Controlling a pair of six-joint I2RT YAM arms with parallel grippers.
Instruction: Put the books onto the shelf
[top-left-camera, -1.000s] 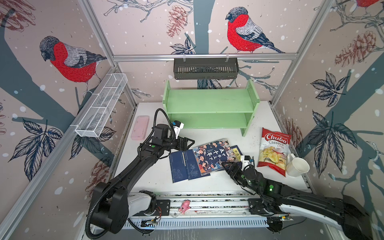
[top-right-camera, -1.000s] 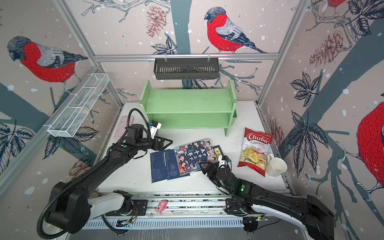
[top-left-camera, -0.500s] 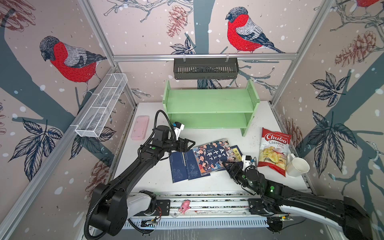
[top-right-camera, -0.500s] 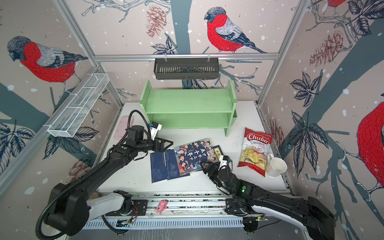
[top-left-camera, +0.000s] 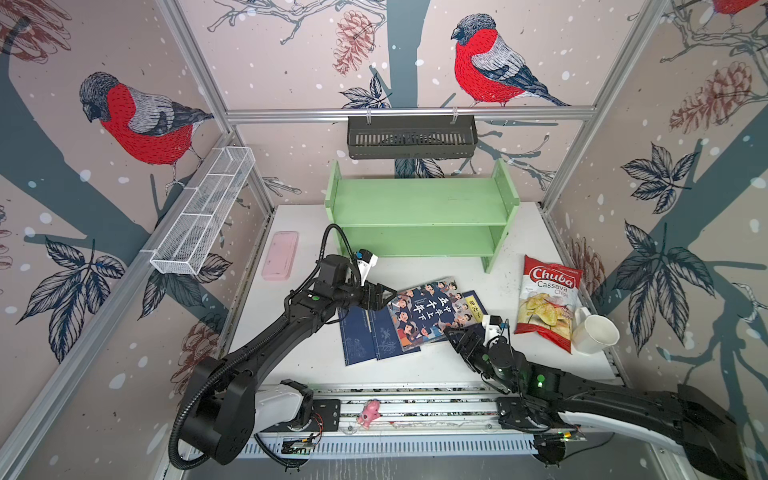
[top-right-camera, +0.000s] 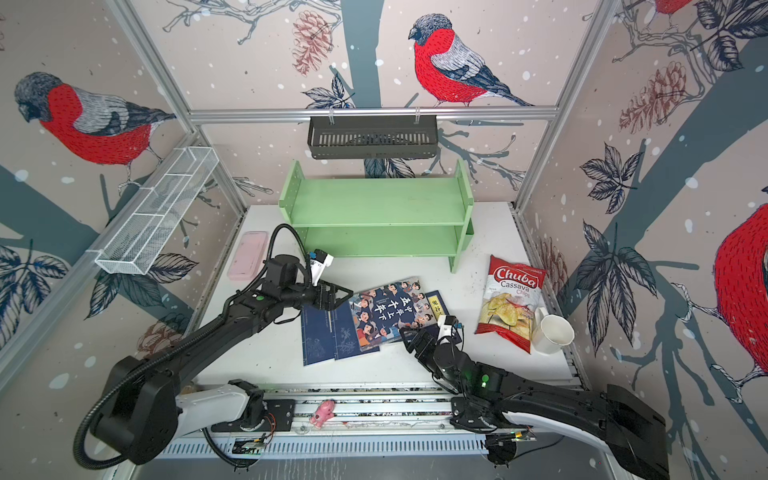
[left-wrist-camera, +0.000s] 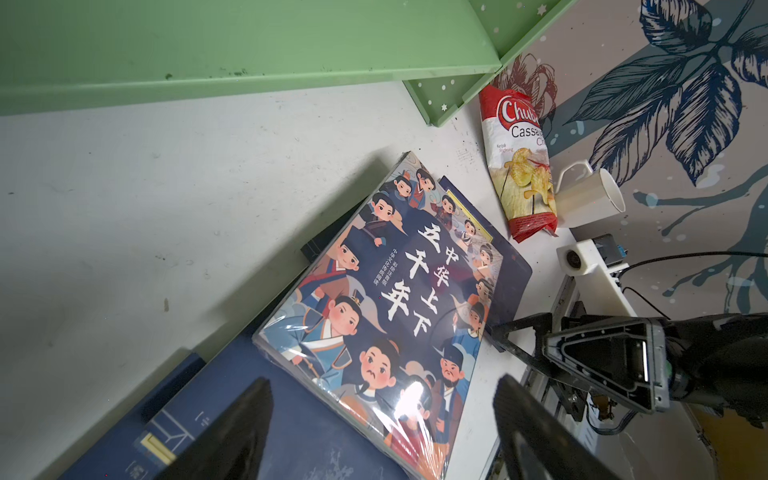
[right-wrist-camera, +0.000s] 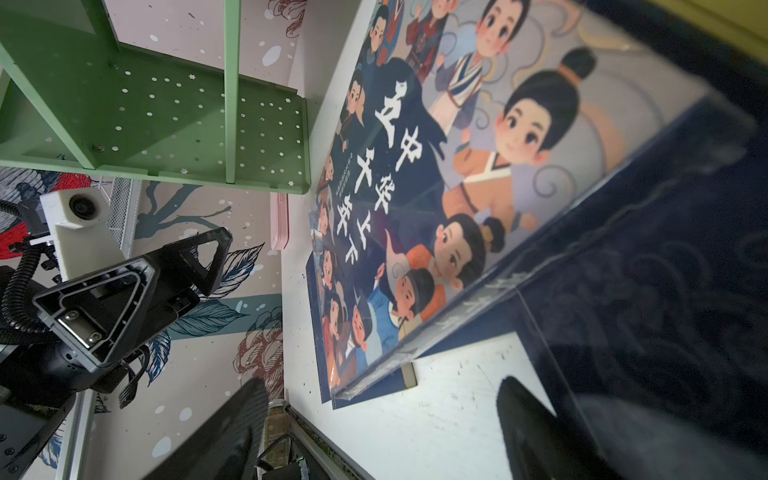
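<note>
Approach step: the books (top-left-camera: 432, 313) lie overlapped on the surface (top-left-camera: 436, 368), none on the shelf (top-left-camera: 419, 203); left pincer (top-left-camera: 390, 298) and right pincer (top-left-camera: 453, 336) flank the pile, both wide and empty, so the next move likely requires gripping one book's edge.

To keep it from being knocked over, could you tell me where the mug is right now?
In both top views the mug is at the table's right edge, just right of the chips bag.
</note>
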